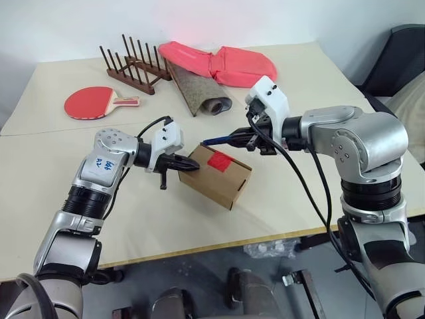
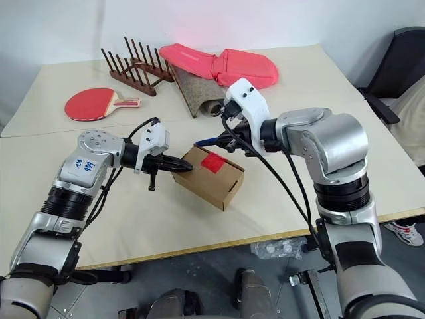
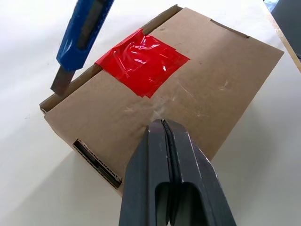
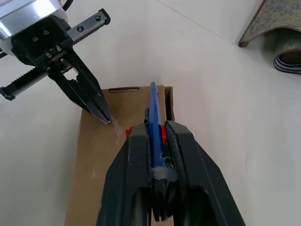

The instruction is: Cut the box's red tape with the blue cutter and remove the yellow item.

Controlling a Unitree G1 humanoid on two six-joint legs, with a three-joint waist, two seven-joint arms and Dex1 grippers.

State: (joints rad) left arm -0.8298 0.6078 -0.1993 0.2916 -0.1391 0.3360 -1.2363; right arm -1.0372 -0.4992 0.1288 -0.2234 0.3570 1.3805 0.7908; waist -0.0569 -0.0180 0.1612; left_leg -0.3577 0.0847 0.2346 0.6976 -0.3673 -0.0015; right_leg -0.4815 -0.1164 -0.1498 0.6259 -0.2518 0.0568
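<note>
Blue slim cutter [image 3: 82, 29] clamped in my right pincer [image 4: 155, 141] hovers by the red tape patch [image 3: 142, 60] on the brown cardboard box [image 1: 216, 176] mid-bench [image 1: 285, 199], my empty, closed left pincer [image 3: 163, 127] pressing its lid; I judge slicing along the flap seam comes next.

The 2 head eyes are looking forward and down over the table [image 1: 279, 199] from above, both taking in the box [image 1: 216, 176]. The left wrist camera is sitting close, looking along its jaws at the box lid. The right wrist camera is facing along the blue cutter [image 4: 154, 122] toward that same box.
</note>
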